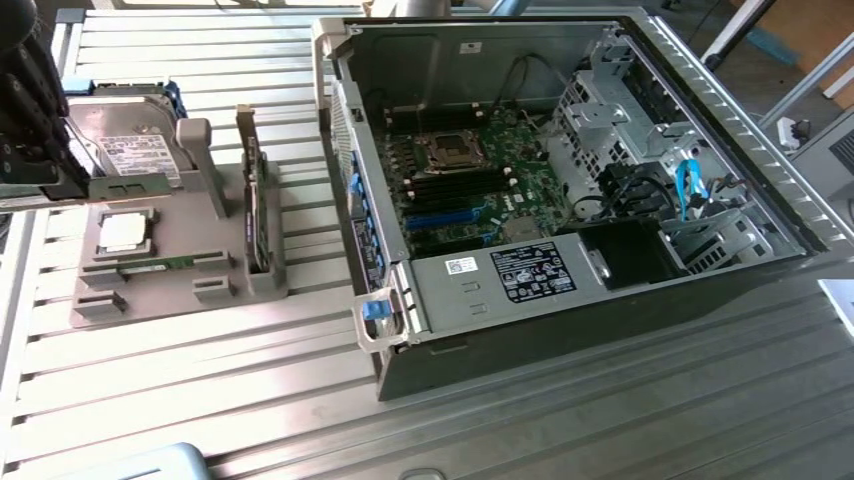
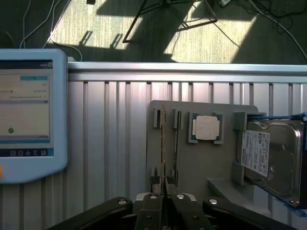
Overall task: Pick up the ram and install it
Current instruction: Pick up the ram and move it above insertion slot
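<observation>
- At the exterior view's left, the dark robot arm point(image 1: 27, 100) is seen above the ribbed aluminium desk point(image 1: 601, 420).
- In the wrist view, the black two-fingered claw point(image 2: 164, 194) is seen closed on one end of the ram point(image 2: 163, 143), a thin, long green circuit-board stick viewed edge-on.
- The ram's long axis is pointed straight out from between the fingertips toward the desk's railed edge. The stick is seen over the flat grey plastic holder point(image 2: 225, 110).
- A second, matching green stick point(image 2: 177, 136) is seated in a slot of the holder, parallel to the gripped one and just beside it.
- Next along the holder, a square silver processor point(image 2: 207, 128) and then a silver labelled hard drive point(image 2: 271, 158) are laid.
- An upright brown-edged expansion card point(image 1: 254, 190) is stood on the holder's side toward the exterior view's right.
- Farthest toward the exterior view's right, an open grey computer case point(image 1: 400, 60) is laid on the desk, with its green motherboard point(image 1: 467, 170) exposed.
</observation>
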You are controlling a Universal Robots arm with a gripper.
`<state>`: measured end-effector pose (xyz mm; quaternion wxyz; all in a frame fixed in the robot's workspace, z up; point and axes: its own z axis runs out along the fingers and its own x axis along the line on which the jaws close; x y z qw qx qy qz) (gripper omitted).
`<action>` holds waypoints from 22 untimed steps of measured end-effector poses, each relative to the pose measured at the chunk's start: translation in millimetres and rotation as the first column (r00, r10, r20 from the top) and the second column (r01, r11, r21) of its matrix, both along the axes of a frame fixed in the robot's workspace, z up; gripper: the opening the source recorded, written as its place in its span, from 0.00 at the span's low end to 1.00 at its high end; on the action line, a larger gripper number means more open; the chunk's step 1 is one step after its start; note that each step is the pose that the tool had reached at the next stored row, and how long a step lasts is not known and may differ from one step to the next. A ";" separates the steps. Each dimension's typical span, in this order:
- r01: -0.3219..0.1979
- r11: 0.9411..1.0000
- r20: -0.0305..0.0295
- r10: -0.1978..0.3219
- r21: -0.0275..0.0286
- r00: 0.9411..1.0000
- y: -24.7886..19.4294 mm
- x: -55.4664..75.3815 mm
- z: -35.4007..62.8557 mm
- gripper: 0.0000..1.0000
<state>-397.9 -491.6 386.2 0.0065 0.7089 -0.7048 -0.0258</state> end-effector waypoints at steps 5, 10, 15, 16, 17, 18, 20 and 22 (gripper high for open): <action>0.000 1.000 0.000 0.000 0.000 1.000 0.0 0.0 18.0 0.13; 0.000 1.000 0.000 0.000 0.000 1.000 0.0 0.0 33.1 0.13; 0.000 1.000 0.000 0.000 0.000 1.000 0.0 0.0 48.1 0.13; 0.000 1.000 0.000 0.000 0.000 1.000 0.0 0.0 50.8 0.13; 0.000 1.000 0.000 0.000 0.000 1.000 0.0 0.0 53.0 0.13; 0.000 1.000 0.000 0.000 0.000 1.000 0.0 0.0 55.6 0.13; 0.000 1.000 0.000 0.000 0.000 1.000 0.0 0.0 61.5 0.13; 0.000 1.000 0.000 0.000 0.000 1.000 0.0 0.0 62.9 0.13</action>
